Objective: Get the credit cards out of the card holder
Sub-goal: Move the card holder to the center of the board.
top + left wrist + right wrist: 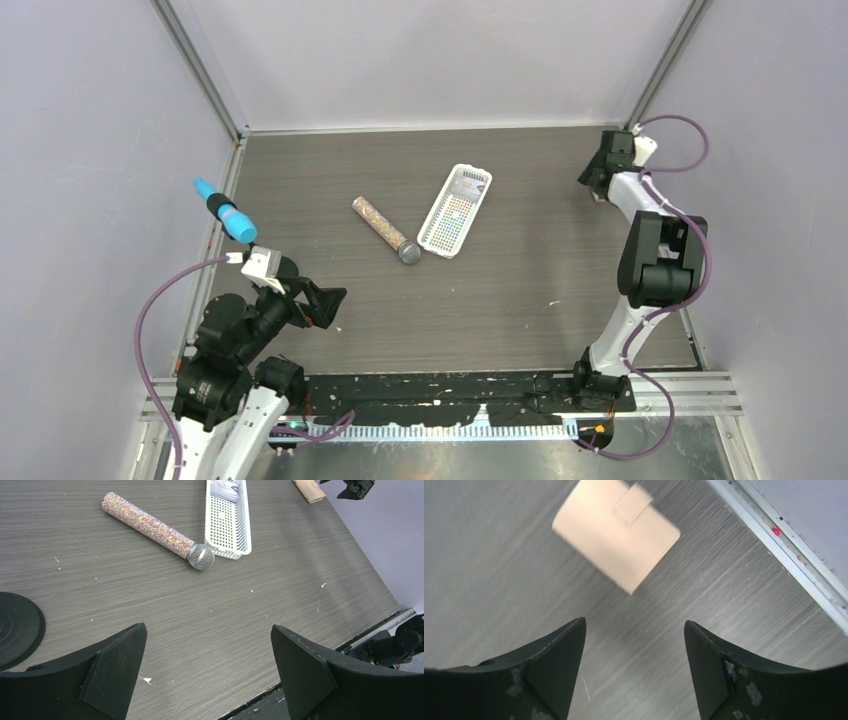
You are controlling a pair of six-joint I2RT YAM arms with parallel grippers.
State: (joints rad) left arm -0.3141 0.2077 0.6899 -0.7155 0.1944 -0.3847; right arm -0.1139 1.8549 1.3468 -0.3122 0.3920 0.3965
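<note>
the right tool (634,622) hangs nearest, its black fingers spread wide and empty over the grey wood-grain bench (494,590). the tan, rectangular, leather-look card holder (616,537) lies shut at its eleven o'clock, blurred, tab on top. best to lower the fingers squarely across the holder's narrow sides and pin it before working the tab. the left tool (208,626), also wide and empty, sits well apart. no credit cards show; overhead, the right arm (655,265) covers the holder.
</note>
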